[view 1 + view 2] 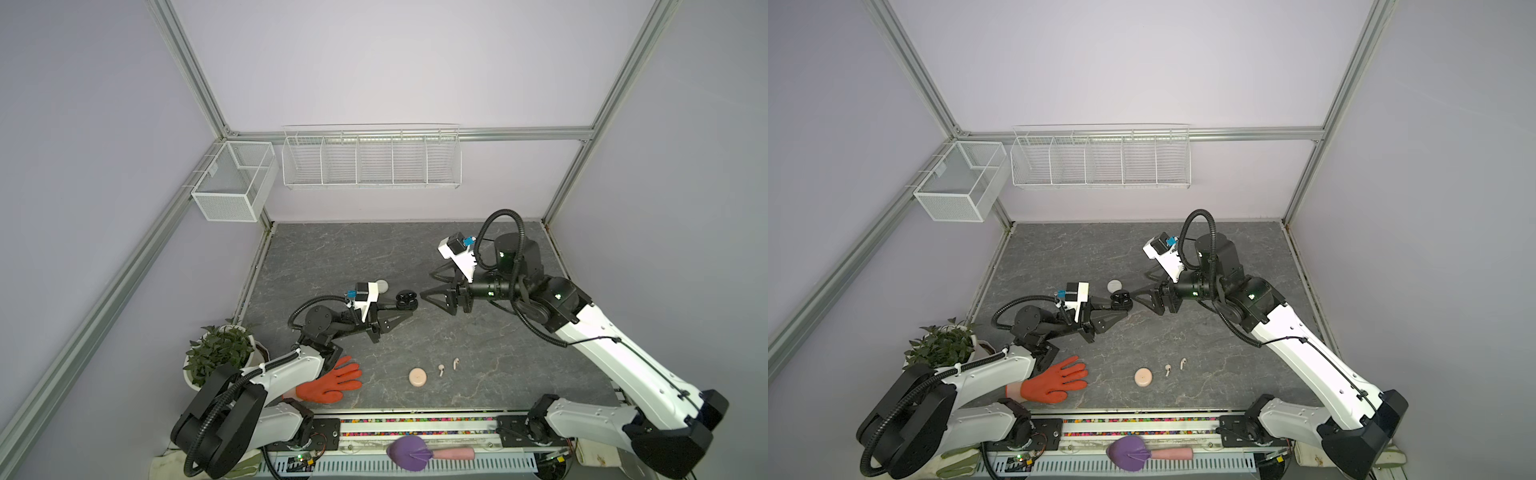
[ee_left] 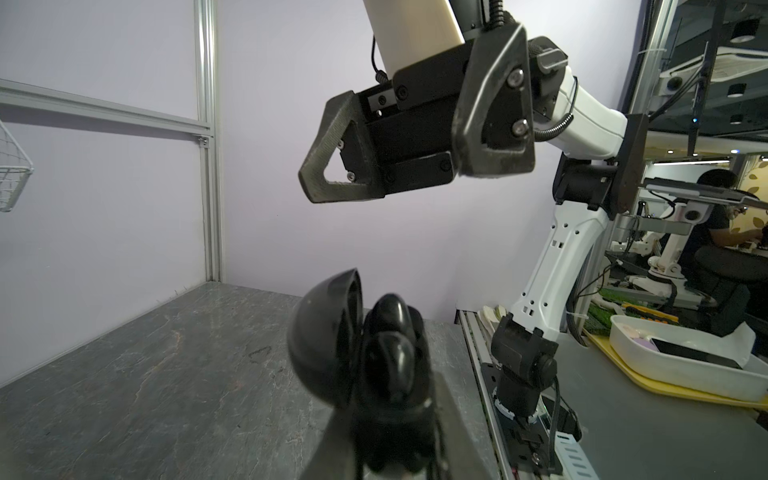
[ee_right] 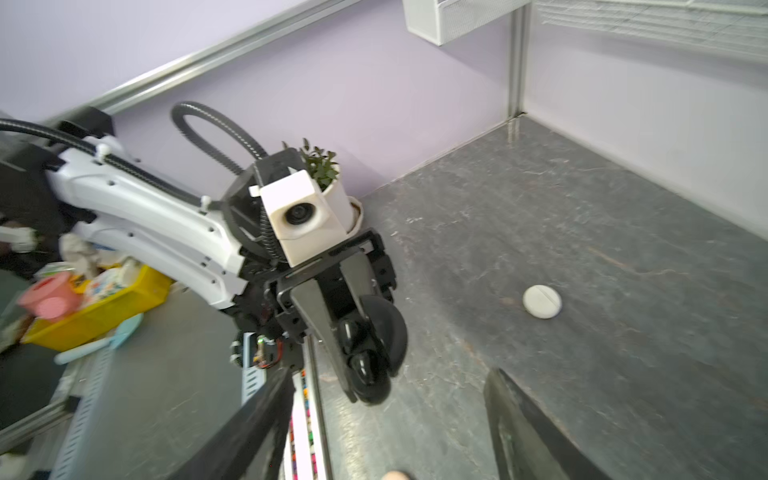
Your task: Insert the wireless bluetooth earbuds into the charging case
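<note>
Closest to you, a purple-headed tool (image 1: 409, 453) with a pink handle is lying across the front rail. Just past it, on the grey surface (image 1: 519, 365), an orange glove (image 1: 332, 382) is lying flat at the left, its cuff tucked under your left arm. A potted plant (image 1: 220, 349) is sitting beside that arm. Near the middle front you are seeing a pink puck (image 1: 417, 377) resting shut. A pale earbud (image 1: 441, 369) and a second pale earbud (image 1: 456, 363) are lying loose just to its right, apart from it and from each other.

Further in, your left pincer (image 1: 404, 308) is pinching the black charging case (image 2: 386, 374) by its base and holding it raised off the surface. Its lid (image 2: 324, 332) is standing open, and two black earbuds (image 2: 392, 320) are sitting in their sockets. Your right pincer (image 1: 428, 285) is hanging spread wide and carrying nothing — its tips are pointing at the case from the right, near it but not touching.

Beyond the left pincer a white puck (image 3: 542, 301) is lying shut on the surface. Farthest back, a mesh box (image 1: 235, 180) and a long wire rack (image 1: 371, 160) are hanging on the walls.
</note>
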`<action>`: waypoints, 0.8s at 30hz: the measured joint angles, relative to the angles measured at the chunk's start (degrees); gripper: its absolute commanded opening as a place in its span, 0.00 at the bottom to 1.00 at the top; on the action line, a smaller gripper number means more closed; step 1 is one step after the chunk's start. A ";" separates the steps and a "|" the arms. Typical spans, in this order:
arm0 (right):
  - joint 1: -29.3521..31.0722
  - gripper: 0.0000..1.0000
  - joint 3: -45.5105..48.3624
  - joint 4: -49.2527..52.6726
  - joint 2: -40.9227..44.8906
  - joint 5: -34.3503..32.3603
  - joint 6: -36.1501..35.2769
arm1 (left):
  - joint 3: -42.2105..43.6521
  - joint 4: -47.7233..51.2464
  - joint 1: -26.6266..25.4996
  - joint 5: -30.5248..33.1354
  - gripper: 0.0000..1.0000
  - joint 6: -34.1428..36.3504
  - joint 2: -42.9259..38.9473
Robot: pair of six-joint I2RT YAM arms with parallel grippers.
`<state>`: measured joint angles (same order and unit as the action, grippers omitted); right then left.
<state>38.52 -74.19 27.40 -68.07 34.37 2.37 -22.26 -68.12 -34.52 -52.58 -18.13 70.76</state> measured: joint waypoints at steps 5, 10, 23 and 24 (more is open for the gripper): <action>-1.16 0.79 0.00 4.33 -0.63 5.64 -0.92 | -0.02 8.13 -1.68 -1.88 0.00 5.33 -2.34; -1.33 0.78 0.07 7.02 -2.58 8.98 -1.53 | -0.48 14.82 -2.40 -2.99 0.00 10.19 -4.46; -0.24 0.67 3.98 7.85 -7.28 16.50 -1.33 | -1.75 15.69 -2.43 -4.74 0.00 11.82 -4.61; 0.02 0.66 3.98 7.82 -7.30 16.96 -1.33 | -1.75 15.80 -2.43 -4.74 0.00 11.87 -4.61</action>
<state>38.54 -70.22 35.22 -75.37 51.33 1.04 -24.01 -52.31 -36.95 -57.32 -6.26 66.15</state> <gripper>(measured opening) 0.676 0.200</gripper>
